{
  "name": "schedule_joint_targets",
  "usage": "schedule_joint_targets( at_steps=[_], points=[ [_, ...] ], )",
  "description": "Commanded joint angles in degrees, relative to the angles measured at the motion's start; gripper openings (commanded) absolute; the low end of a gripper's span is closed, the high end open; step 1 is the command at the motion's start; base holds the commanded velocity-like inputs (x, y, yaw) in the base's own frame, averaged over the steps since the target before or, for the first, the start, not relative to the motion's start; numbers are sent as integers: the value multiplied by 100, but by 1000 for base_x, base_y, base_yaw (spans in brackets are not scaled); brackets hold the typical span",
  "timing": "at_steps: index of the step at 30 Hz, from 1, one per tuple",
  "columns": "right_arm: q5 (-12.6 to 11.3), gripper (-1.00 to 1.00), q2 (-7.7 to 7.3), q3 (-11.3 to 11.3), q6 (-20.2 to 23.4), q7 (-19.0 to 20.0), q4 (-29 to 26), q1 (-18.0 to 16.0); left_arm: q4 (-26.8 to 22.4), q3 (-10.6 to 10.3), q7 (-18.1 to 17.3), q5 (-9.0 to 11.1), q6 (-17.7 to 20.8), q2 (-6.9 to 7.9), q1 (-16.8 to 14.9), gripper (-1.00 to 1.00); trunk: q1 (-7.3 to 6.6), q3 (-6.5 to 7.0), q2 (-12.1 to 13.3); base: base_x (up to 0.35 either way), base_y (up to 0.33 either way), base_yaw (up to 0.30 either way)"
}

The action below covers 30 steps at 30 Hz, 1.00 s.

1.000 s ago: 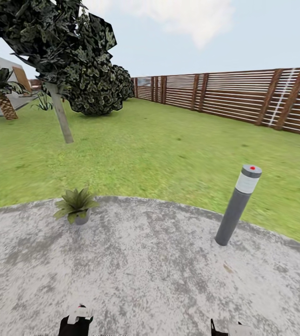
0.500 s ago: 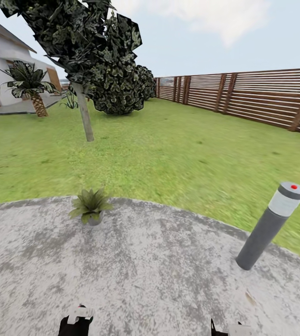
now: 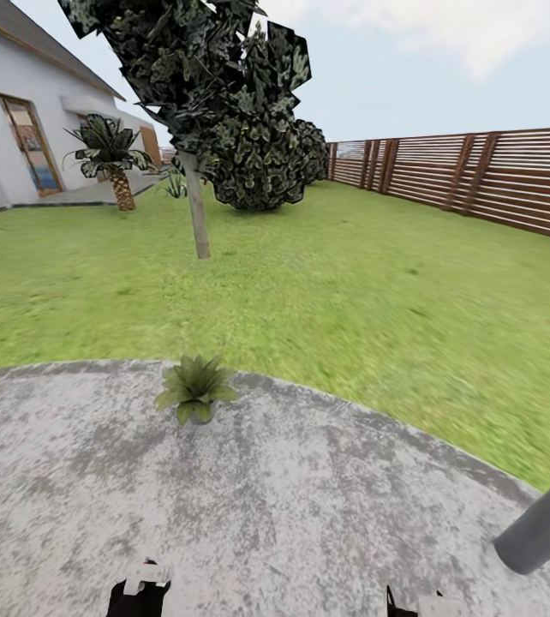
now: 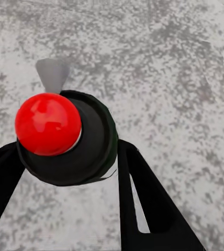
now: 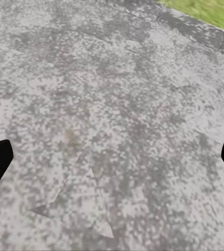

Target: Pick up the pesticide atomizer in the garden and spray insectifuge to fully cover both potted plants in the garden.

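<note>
From the head camera, one potted plant sits at the gravel patio's far edge, straight ahead; compared with a second ago the whole view has swung left, pushing the grey bollard almost out of frame and bringing the white house in. The robot looks to be lining up on the plant.

At the left wrist, the left gripper has its jaws clamped around the pesticide atomizer, red knob up.

At the right wrist, the right gripper is spread wide, empty over gravel. Next: close in, aim the nozzle, spray.
</note>
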Motion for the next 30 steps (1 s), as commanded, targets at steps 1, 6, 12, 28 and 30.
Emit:
schedule_joint_targets(
  at_steps=[1,6,12,28,30],
  points=[
    [62,100,-1,-21,-14,-42,7,-3,8,-38,-24,61,-17,2,-6,-100,2,-5,-2,335,0,277],
    [62,100,-1,-21,-14,-42,7,-3,8,-40,-24,61,-17,2,-6,-100,2,-5,-2,330,0,277],
    [62,100,-1,-21,-14,-40,7,-3,8,-41,-24,61,-17,2,-6,-100,2,-5,-2,254,0,277],
    [62,100,8,-4,-14,-33,-2,-3,8,-37,-24,61,-17,2,-6,-100,2,-5,-2,99,0,74],
    [62,100,8,-2,-14,-33,-2,-3,8,-37,-24,61,-17,2,-6,-100,2,-5,-2,1,0,0]
  ],
)
